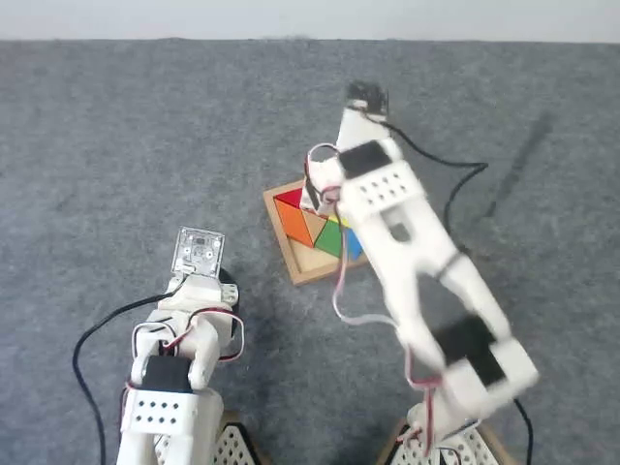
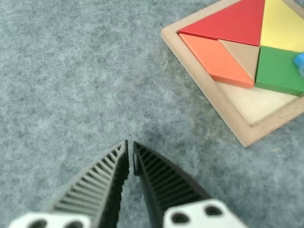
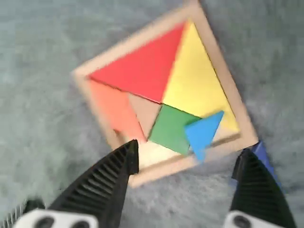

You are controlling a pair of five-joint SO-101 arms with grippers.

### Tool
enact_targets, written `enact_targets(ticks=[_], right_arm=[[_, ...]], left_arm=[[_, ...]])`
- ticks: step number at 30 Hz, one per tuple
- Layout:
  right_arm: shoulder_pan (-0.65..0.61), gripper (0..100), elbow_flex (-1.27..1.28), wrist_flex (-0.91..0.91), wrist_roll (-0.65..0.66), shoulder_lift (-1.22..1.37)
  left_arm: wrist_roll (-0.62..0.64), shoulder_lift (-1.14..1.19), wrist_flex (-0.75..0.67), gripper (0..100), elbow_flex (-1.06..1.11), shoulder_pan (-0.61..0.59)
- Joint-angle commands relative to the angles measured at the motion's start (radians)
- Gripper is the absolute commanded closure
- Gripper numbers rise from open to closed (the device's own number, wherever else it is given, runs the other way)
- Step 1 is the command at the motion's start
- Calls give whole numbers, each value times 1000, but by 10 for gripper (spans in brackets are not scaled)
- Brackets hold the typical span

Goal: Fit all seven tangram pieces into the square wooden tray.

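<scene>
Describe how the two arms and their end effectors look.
The left arm and right arm are white plastic shells with black servo blocks, hole-dotted plates, thin red and white wires, and black cables. The left end effector and right end effector have black, ribbed, tapering fingers on white bases.

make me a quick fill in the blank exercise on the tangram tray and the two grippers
1. The left gripper, over the grey carpet, is ___ (open or shut).
2. In the wooden tray, the large triangle sharing an edge with the yellow triangle is ___.
3. The light blue triangle overlaps a corner of the ___ square.
4. The right gripper, above the tray, is ___ (open or shut).

Missing words: shut; red; green; open.
</scene>
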Motion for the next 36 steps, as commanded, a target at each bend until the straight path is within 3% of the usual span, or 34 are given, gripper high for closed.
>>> enact_targets(ticks=[1,4,7,10,17,26,36], right_arm=[[38,727,222,-133,325,-334],[54,817,525,-443,516,-458],[64,986,796,-782,623,-506],[94,958,914,-969,663,-506],[114,991,905,-961,663,-483],[119,991,747,-961,664,-193],[163,991,694,-846,664,-162]], left_arm=[[6,-12,2,985,-8,-5],[6,-12,2,985,-8,-5],[6,-12,2,985,-8,-5],[6,-12,2,985,-8,-5],[6,-12,2,985,-8,-5],[6,-12,2,985,-8,-5],[6,-12,2,985,-8,-5]])
